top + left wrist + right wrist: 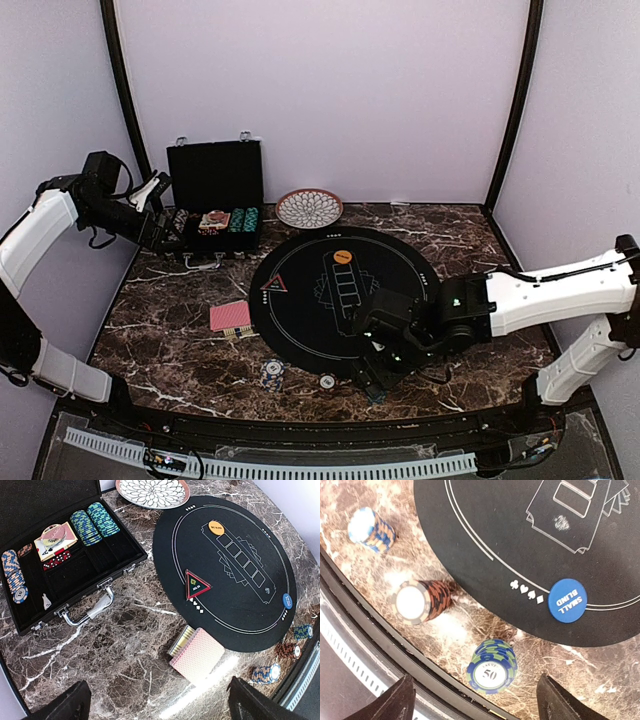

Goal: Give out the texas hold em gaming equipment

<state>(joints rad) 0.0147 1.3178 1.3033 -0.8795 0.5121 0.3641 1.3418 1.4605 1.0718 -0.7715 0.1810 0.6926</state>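
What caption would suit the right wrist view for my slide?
Three poker chip stacks stand on marble beside the black mat, where a blue small-blind button lies.

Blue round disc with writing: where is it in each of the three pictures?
Top external: not visible; the right arm covers that side of the black round mat.
Left wrist: blue disc at the mat's right edge.
Right wrist: right of centre, on the mat's lower edge.
Shared landmark: the mat.
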